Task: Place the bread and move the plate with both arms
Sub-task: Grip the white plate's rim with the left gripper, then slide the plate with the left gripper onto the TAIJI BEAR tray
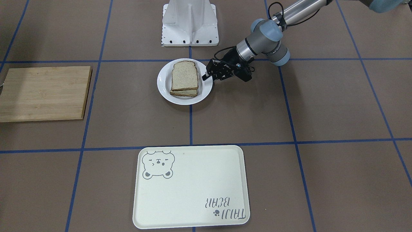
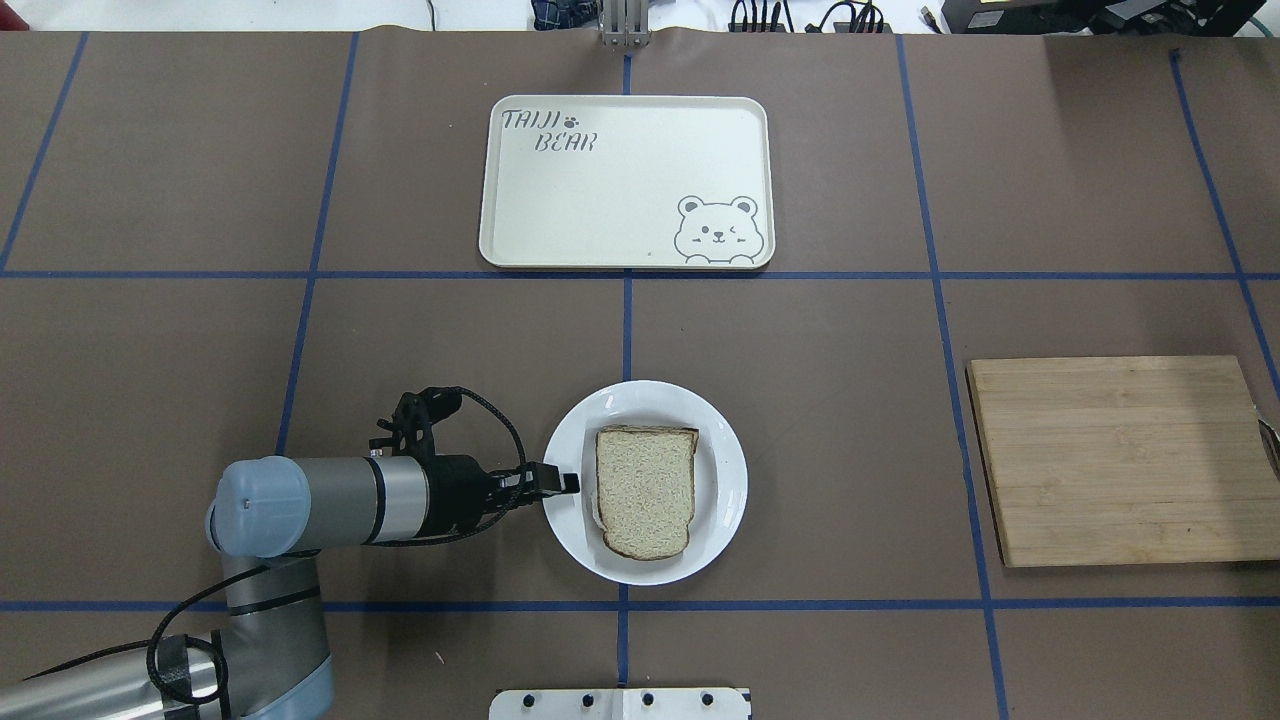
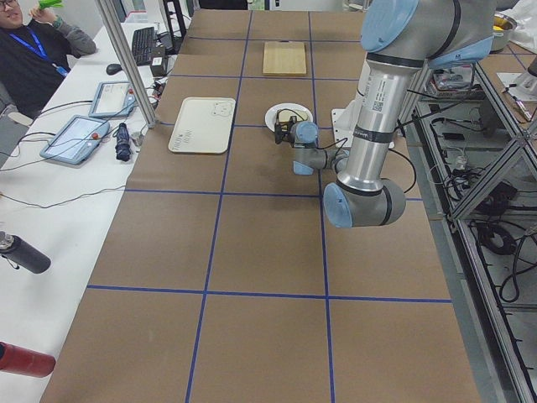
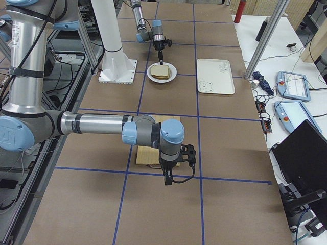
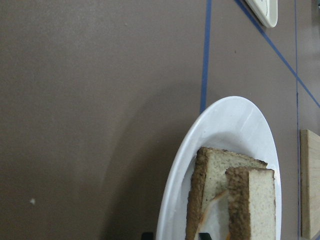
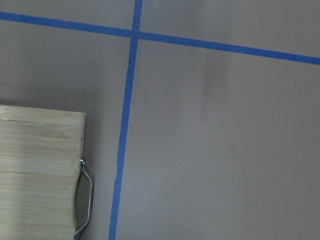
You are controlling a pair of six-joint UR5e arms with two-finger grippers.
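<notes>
The white plate (image 2: 722, 478) sits on the table in front of the robot, and the bread (image 2: 645, 490) lies flat on top of another slice on it. In the left wrist view the plate's rim (image 5: 225, 125) and both stacked slices (image 5: 260, 200) show edge-on, very close. My left gripper (image 2: 566, 483) reaches in from the left, and its fingers are partly closed at the plate's near-left rim (image 1: 207, 84). My right gripper (image 4: 168, 178) appears only in the exterior right view, pointing down beside the wooden board; I cannot tell whether it is open or shut.
The cream bear tray (image 2: 600, 210) lies across the table beyond the plate. A wooden cutting board (image 2: 1120, 460) with a metal handle (image 6: 85, 195) is at the right. The robot's white base (image 1: 190, 22) stands on the near side of the plate.
</notes>
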